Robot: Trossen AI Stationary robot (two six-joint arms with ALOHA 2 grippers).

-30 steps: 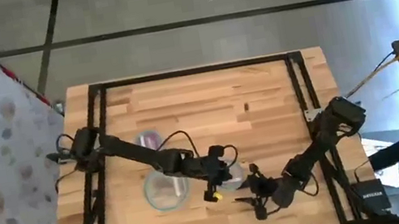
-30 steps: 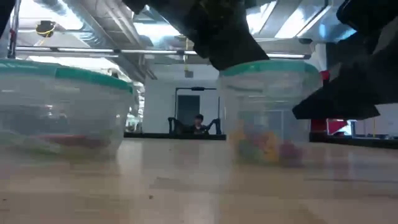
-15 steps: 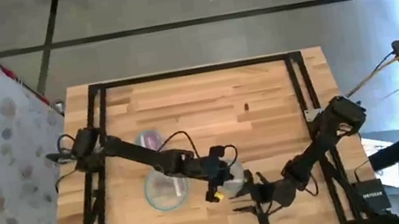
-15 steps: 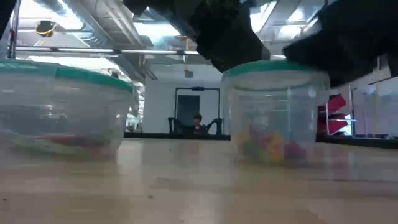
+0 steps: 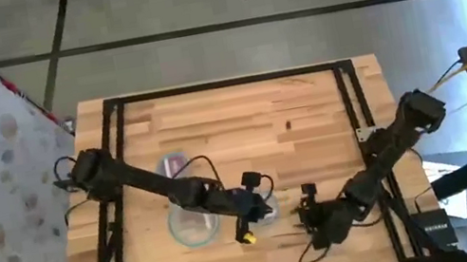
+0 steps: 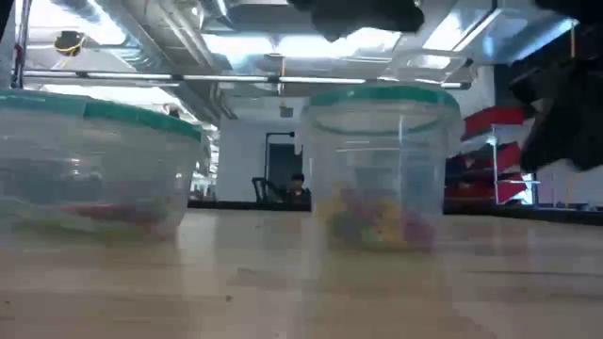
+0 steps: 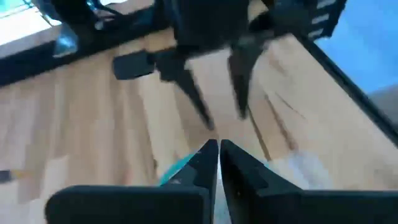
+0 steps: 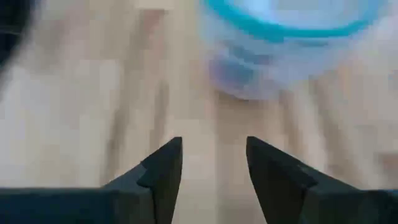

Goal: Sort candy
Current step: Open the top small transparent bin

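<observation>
A small clear bowl [image 5: 270, 209] with a teal rim stands near the table's front middle, with mixed candy [image 6: 377, 221] in its bottom. My left gripper [image 7: 217, 155] hangs shut just above that bowl [image 5: 255, 210]; nothing shows between its fingers. A piece of teal rim [image 7: 180, 171] shows beneath them. My right gripper [image 8: 214, 155] is open and stands to the right of the bowl [image 5: 308, 214], pointing at it with a gap between; its fingers hold nothing. A far bowl holds magenta candy [image 5: 174, 165].
A wide clear bowl [image 5: 194, 225] with reddish pieces in it [image 6: 113, 212] stands left of the small one. A black frame [image 5: 225, 84] runs around the tabletop. Bare wood lies across the far half and right of the bowls.
My left gripper has risen straight up from the small bowl's mouth, still shut. My right gripper has drawn back from the bowl toward the table's right edge, lifted and tipped, staying open. The small bowl has slid a little toward the table's left, still standing upright.
</observation>
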